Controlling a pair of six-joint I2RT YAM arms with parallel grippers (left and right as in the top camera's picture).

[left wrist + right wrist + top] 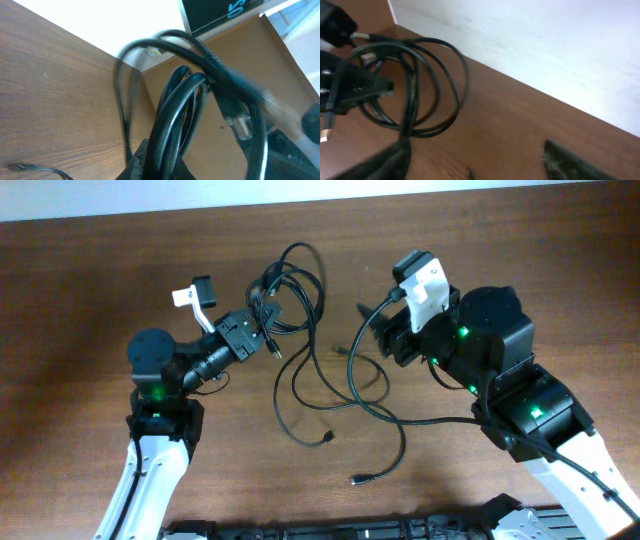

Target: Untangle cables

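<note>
Cables (312,370) hang above mid-desk, nearer far edge. Looped bundle at far end, loose strands trailing toward near edge, two plug ends (328,440) free on desk (80,280). Left gripper (258,330) at bundle's left side; in wrist view, jaws pressed together on several looped strands (172,115). Right gripper (374,332) right of bundle, fingers (570,162) spread wide. Nothing clamped between.

Thin black cables (283,292) hang tangled above the brown wooden table (90,270). They are bunched tightly at the far end and spread in loose overlapping loops toward the near side, where two small plug ends (327,440) lie free.
</note>
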